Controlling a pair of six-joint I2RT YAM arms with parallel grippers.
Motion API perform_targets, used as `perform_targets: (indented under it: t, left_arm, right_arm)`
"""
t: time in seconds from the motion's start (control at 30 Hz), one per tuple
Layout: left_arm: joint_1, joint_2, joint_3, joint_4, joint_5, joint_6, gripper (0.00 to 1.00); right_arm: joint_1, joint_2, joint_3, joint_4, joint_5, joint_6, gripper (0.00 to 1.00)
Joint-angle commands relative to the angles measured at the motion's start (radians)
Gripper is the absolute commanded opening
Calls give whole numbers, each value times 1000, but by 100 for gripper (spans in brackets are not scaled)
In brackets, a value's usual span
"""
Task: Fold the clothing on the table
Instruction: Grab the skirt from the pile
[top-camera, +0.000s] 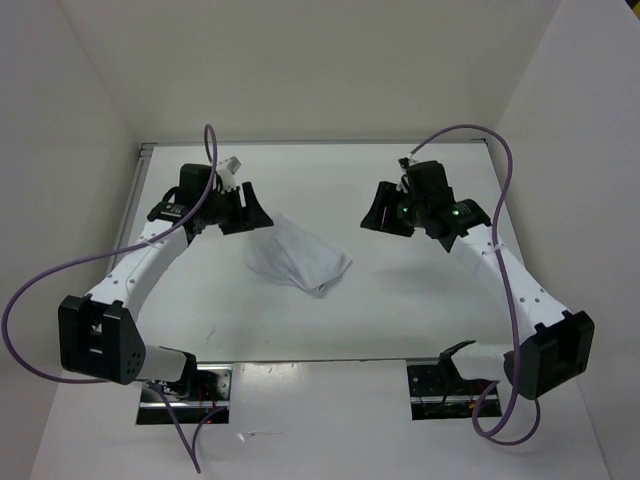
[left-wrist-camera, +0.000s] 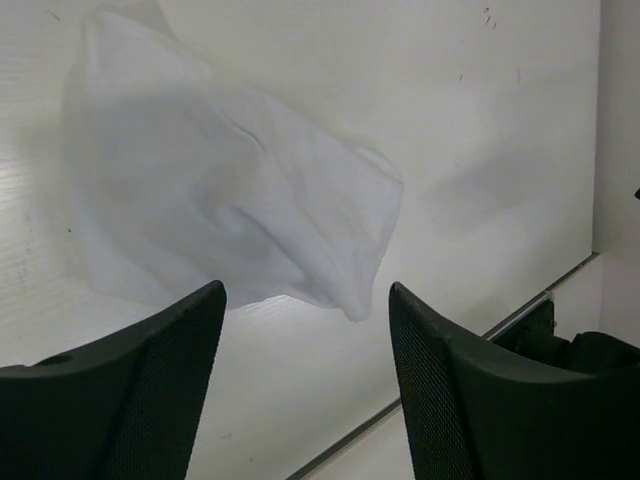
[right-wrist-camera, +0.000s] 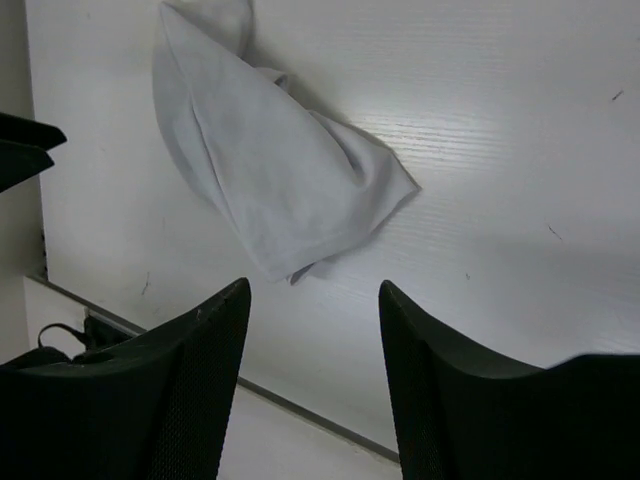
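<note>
Left gripper (left-wrist-camera: 305, 298) and right gripper (right-wrist-camera: 313, 292) gape released, empty; crumpled clothing (top-camera: 298, 258) lies mid-frame between them, touching neither.

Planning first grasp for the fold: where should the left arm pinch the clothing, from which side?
I'd pinch the narrow far tip of the clothing, which points at the left gripper. Come from the far left, jaws open, low over the table: the middle is bunched, the tip thin.
</note>
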Motion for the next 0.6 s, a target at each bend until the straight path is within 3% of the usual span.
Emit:
perform_targets:
  t: [0.0, 0.3, 0.57]
  left_arm:
    - [12, -24, 8, 8, -34, -8, 76]
    - [49, -112, -13, -49, -90, -17, 77]
    - [58, -208, -93, -69, -135, -57, 78]
  right_arm:
    - [95, 50, 90, 35, 3, -58, 60]
    - [356, 479, 377, 49, 83, -167, 56]
    - [365, 687, 523, 58, 131, -221, 56]
